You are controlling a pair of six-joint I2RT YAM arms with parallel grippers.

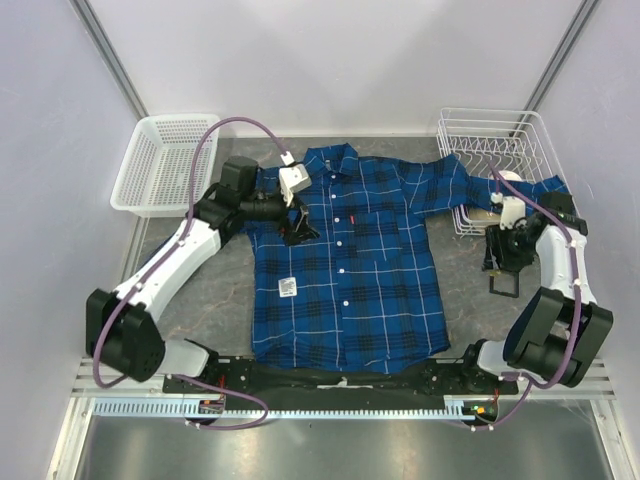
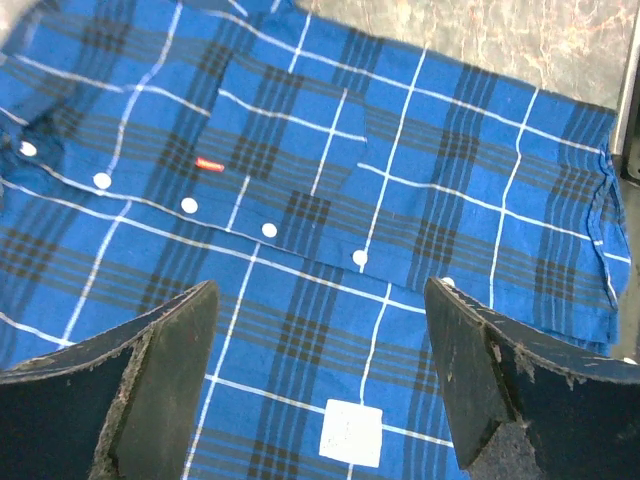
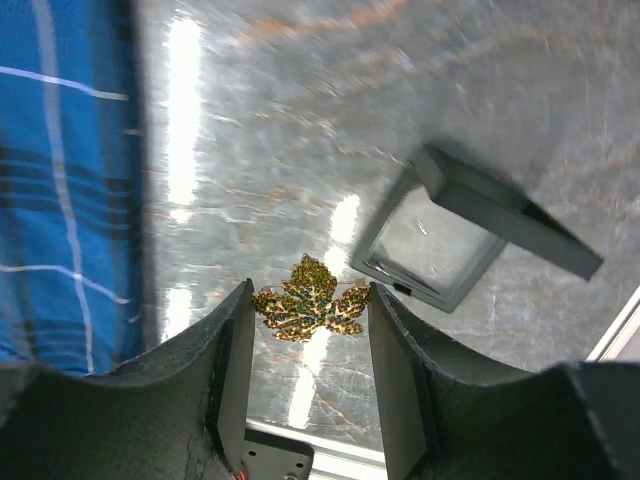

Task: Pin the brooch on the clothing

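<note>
- The grey marbled table (image 1: 462, 300) has the clothing (image 1: 345, 270), a blue plaid shirt, spread flat on it front side up, collar at the far end. One sleeve trails off into the wire rack (image 1: 495, 140) far right, and a white plastic basket (image 1: 165, 165) sits far left
- Left gripper (image 1: 298, 228) hangs over the upper chest of the shirt on its own side, jaws spread wide and nothing in them. Its wrist view looks at a slant down at the button row, the chest pocket (image 2: 290, 150), the white tag (image 2: 350, 432) and a small red mark (image 2: 209, 166)
- Right gripper (image 1: 503, 255) is off the shirt entirely, over bare table near the sleeve, with a small open box (image 3: 440, 240) lying just beside it
- The brooch (image 3: 310, 305), a gold leaf shape, is pinched between the right fingers and touches both, so that gripper is clamped on it, with the shirt edge off to one side
- My read: the pickup is done and the carry-over hasn't started. Next the right arm needs to swing across to the shirt front, and the left one looks placed to hold the fabric down. Can't see the pin on the back, so no idea if it's open yet
</note>
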